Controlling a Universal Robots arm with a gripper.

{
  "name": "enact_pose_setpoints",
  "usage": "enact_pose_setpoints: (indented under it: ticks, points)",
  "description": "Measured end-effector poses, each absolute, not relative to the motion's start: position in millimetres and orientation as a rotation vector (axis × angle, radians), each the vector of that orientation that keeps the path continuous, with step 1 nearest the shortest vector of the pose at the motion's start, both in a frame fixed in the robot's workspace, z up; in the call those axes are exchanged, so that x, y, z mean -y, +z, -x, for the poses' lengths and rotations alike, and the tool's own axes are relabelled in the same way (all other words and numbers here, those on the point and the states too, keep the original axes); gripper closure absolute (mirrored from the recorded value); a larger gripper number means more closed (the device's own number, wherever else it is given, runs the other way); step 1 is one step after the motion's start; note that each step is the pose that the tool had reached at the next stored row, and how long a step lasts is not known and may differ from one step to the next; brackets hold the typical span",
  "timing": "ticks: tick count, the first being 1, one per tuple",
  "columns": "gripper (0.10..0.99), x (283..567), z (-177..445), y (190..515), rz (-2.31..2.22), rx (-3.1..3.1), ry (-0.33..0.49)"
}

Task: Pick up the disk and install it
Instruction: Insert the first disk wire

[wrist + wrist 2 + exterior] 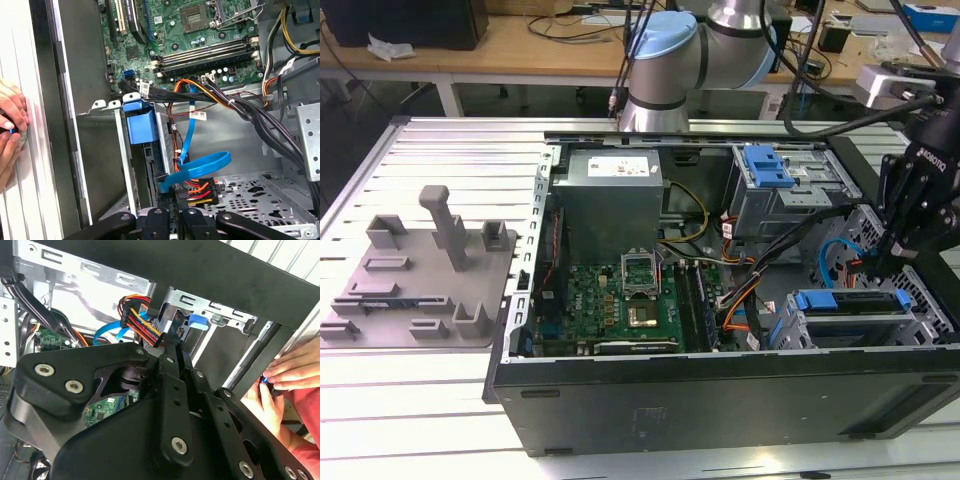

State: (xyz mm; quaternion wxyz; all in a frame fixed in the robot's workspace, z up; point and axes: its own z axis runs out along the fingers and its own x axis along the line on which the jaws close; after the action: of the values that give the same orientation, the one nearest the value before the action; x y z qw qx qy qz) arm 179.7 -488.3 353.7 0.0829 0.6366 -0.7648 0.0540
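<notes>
The arm [665,60] stretched across from the far side, its wrist [932,120] bent down at the exterior view's right. The gripper [883,262] pointed steeply downward, fingers [172,370] pressed close together.

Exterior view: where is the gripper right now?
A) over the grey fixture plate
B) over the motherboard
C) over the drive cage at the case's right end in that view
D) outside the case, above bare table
C: the gripper hangs at the exterior view's right, just above the drive cage, well away from the motherboard and the grey fixture plate.
</notes>
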Motion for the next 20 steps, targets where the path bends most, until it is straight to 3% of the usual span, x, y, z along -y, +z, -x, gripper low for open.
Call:
enact_pose_setpoints:
  ticks: [20]
  points:
    - [0.918, 507.8, -169.4, 353.7, -2.004, 2.289, 0.123]
